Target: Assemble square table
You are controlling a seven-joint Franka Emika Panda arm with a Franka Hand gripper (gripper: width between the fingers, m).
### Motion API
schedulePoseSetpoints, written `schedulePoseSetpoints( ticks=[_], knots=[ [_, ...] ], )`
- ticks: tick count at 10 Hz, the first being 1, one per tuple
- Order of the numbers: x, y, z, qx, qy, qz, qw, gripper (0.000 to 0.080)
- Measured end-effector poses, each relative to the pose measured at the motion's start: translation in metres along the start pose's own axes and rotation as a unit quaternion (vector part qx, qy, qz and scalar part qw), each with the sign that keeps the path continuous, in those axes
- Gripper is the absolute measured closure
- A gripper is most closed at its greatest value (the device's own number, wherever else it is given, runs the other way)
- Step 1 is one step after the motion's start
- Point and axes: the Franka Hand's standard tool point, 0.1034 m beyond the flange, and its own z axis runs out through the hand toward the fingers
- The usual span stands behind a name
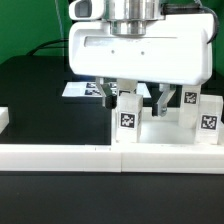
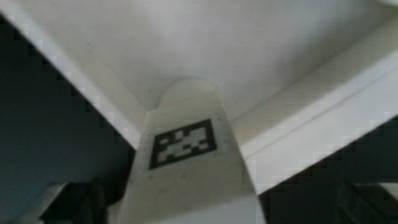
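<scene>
The white square table top [image 1: 172, 133] lies flat at the exterior view's right, behind the front rail. A white leg [image 1: 128, 113] with a black-and-white tag stands upright on it. Two more tagged legs [image 1: 190, 101] [image 1: 207, 119] stand further to the exterior view's right. My gripper [image 1: 136, 100] hangs straight down over the first leg, its dark fingers [image 1: 108, 93] spread wide on either side of it. In the wrist view the tagged leg [image 2: 183, 143] runs between the jaws towards the white top [image 2: 267, 50]. The jaws look open and not clamped on the leg.
A long white border rail [image 1: 60, 156] runs across the front, and a short white piece [image 1: 3, 120] sits at the exterior view's left. The marker board [image 1: 82, 90] lies flat behind the gripper on the black table. A green wall stands at the back.
</scene>
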Motion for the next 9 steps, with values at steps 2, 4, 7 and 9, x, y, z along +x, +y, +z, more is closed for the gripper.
schedulePoseSetpoints(
  ticks=[2, 4, 7, 9],
  knots=[
    [0.0, 0.0, 0.0, 0.0, 0.0, 0.02, 1.0, 0.0177],
    [0.002, 0.006, 0.0, -0.004, 0.001, 0.055, 0.998, 0.046],
    [0.002, 0.01, 0.0, -0.013, -0.001, 0.109, 0.994, 0.046],
    [0.002, 0.011, 0.0, -0.016, 0.0, 0.116, 0.993, 0.046]
  ],
)
